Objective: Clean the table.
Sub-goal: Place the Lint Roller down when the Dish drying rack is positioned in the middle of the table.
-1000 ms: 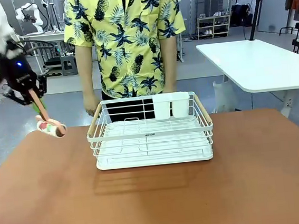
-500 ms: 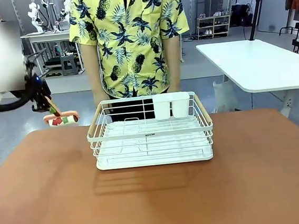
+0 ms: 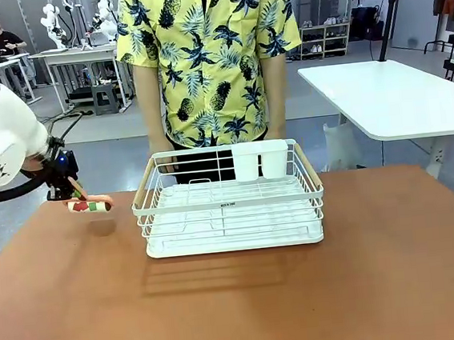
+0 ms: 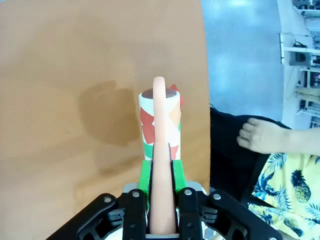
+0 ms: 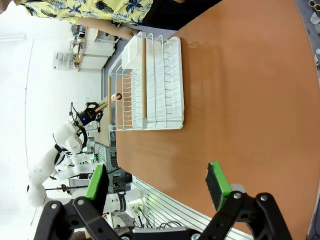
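My left gripper (image 3: 69, 185) hangs over the far left corner of the reddish-brown table (image 3: 240, 305). It is shut on the pink handle of a lint roller (image 3: 90, 204). In the left wrist view the green pads (image 4: 145, 176) clamp the handle, and the red, green and white patterned roll (image 4: 160, 120) points away from me, just above the table (image 4: 75, 75), its shadow to one side. In the right wrist view my right gripper (image 5: 156, 186) stands open, high over the table (image 5: 240, 100), nothing between its fingers.
A white wire rack (image 3: 231, 210) with a white cup holder (image 3: 260, 159) stands at the far middle of the table. A person in a yellow patterned shirt stands right behind it, one hand (image 4: 260, 137) near the roller. A white table (image 3: 397, 93) stands at the back right.
My left arm turned the roller level and brought it lower over the table's far left corner. The person shifted slightly to the right.
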`<control>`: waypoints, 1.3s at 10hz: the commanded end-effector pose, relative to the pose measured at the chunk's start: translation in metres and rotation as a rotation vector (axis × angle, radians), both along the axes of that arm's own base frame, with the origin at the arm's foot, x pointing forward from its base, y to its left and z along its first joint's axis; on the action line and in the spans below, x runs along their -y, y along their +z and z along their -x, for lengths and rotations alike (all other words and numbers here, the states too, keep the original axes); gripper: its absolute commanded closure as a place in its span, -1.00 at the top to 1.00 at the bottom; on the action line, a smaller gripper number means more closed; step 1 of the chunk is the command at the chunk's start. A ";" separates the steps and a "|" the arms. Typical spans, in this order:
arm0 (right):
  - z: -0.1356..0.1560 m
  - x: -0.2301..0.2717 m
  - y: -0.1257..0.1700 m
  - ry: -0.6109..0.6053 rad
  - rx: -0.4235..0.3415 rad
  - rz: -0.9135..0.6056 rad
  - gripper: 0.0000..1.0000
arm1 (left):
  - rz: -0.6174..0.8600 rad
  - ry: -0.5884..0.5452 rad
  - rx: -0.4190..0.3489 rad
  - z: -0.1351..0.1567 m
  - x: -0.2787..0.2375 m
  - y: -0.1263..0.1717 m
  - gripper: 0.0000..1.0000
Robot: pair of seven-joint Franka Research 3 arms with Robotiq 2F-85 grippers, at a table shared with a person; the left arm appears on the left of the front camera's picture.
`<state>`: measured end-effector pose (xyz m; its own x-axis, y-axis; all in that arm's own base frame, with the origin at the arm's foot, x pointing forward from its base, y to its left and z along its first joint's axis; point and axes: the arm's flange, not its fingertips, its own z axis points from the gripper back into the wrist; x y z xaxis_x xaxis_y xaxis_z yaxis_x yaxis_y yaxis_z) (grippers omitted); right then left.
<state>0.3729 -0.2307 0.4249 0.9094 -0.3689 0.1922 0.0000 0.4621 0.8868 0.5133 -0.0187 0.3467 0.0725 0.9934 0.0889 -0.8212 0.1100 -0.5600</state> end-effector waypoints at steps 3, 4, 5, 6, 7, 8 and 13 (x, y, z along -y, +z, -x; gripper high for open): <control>0.002 0.000 0.002 0.014 0.009 0.002 1.00 | 0.018 0.027 -0.019 0.009 0.038 -0.025 -0.58; 0.002 0.000 0.002 0.014 0.009 0.002 1.00 | 0.022 0.030 -0.016 0.010 0.039 -0.026 -0.58; 0.002 0.000 0.002 0.014 0.009 0.002 1.00 | 0.025 0.038 -0.020 0.009 0.040 -0.027 -0.58; 0.002 0.000 0.002 0.014 0.009 0.002 1.00 | 0.021 0.030 -0.050 0.010 0.040 -0.029 -0.54; 0.002 0.000 0.002 0.014 0.009 0.002 1.00 | 0.013 0.026 -0.052 0.011 0.043 -0.031 -0.13; 0.002 0.000 0.002 0.014 0.009 0.002 1.00 | 0.011 0.023 -0.055 0.012 0.042 -0.029 0.04; 0.002 0.000 0.002 0.014 0.009 0.002 1.00 | -0.004 0.036 -0.144 0.030 0.045 -0.005 1.00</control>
